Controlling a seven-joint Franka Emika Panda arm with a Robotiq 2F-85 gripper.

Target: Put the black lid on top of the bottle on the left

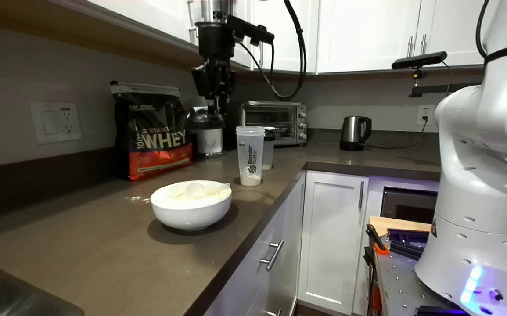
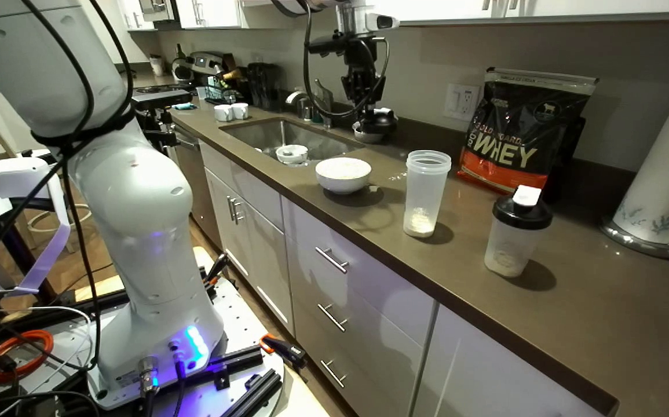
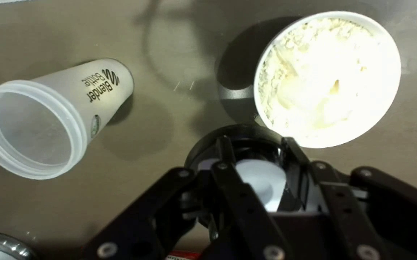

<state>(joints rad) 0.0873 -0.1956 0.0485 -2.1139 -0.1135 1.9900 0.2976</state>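
The black lid point(image 2: 381, 123) is held in the gripper point(image 3: 257, 145), whose fingers point(image 3: 226, 148) are set narrowly on either side of a white part of it; which surface is pinched cannot be told. Lid and gripper are raised above the counter point(image 2: 618, 324), apart from the open bottle point(image 3: 82, 97). In the wrist view that bottle is seen to the left of the gripper, standing upright with its mouth uncovered; pale powder point(image 2: 419, 223) is shown in its base in an exterior view. To the upper right of the gripper the white bowl point(image 3: 392, 77) is seen, with a heap of powder point(image 3: 324, 83) in it. The lidded bottle point(image 2: 511, 246) is stood farther from the gripper, beyond the open one. In an exterior view the whey bag point(image 1: 154, 131) is seen lower than the gripper and to its left.
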